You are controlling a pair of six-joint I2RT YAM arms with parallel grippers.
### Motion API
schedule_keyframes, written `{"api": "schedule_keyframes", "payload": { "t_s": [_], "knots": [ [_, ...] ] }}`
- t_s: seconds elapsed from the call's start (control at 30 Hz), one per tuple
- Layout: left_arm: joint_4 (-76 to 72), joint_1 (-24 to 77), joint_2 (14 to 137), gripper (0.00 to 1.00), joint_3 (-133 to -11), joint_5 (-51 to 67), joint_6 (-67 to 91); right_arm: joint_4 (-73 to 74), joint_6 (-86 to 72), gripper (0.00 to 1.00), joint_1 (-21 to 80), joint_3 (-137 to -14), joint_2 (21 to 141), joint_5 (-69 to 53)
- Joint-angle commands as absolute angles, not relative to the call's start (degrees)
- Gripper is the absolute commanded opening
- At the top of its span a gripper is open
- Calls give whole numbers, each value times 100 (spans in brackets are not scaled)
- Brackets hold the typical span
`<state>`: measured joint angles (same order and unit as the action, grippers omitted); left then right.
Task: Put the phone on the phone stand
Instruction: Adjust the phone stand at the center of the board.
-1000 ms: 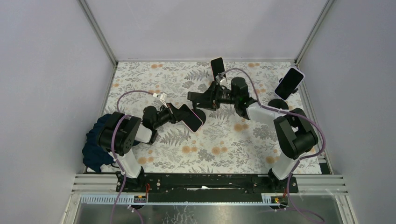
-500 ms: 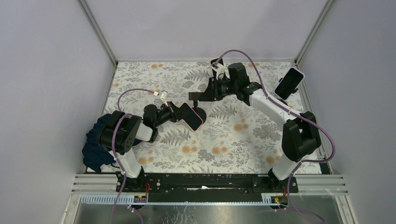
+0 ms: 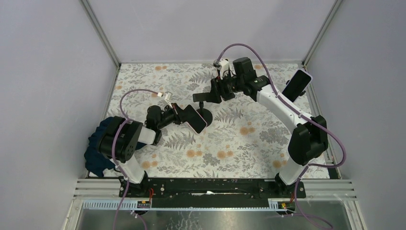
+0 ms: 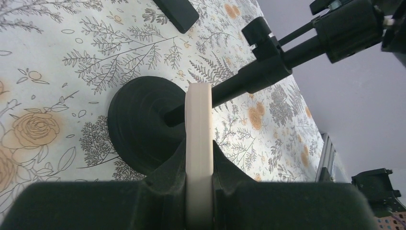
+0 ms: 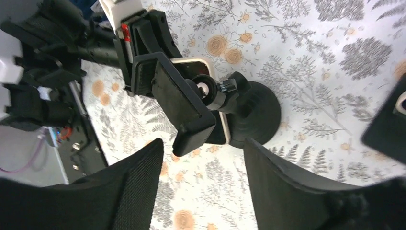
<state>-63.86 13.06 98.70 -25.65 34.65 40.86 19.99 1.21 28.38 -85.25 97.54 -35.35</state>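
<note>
Cream phone [image 4: 198, 143] shows edge-on left wrist, broadside overhead.

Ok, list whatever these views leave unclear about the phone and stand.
- Right wrist view: the stand's cradle covers most of the phone, so whether they touch cannot be told.
- Left wrist view: the phone's lower end is hidden inside the left gripper.
- Left wrist view: a dark object is cut off by the top edge; unidentifiable.
- Top view: the cradle and the right gripper merge, too small to separate.

Both arms [image 3: 280, 103] have black joints, white links and looping purple cables [image 3: 234, 46].
</note>
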Motion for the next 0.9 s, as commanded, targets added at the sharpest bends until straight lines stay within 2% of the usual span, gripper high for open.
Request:
{"api": "schedule_keyframes", "payload": {
  "t_s": [0.0,0.07,0.13,0.17,0.27,0.57,0.87],
  "knots": [
    [-5718,1239,9087,0,-2609,3313,3602,2548,1081,75,2781,-8816,9470,-3452],
    [-5384,1239,8637,0,-2560,3263,3521,2601,1228,77,2762,-8773,9248,-3432],
    [-4946,1239,8153,0,-2512,3160,3387,2592,1119,74,2766,-8787,9114,-3291],
    [-4701,1239,7937,0,-2487,3086,3305,2604,991,69,2763,-8839,9104,-3244],
    [-3820,1239,7246,0,-2453,2851,2992,2745,537,63,2813,-9078,9257,-3208],
    [-1924,1237,5227,0,-2563,2187,2396,2992,350,63,3238,-9508,9614,-2265],
    [-767,1239,4412,0,-3298,2109,2047,3316,464,61,3525,-9865,9984,-1746]
  ]
}}
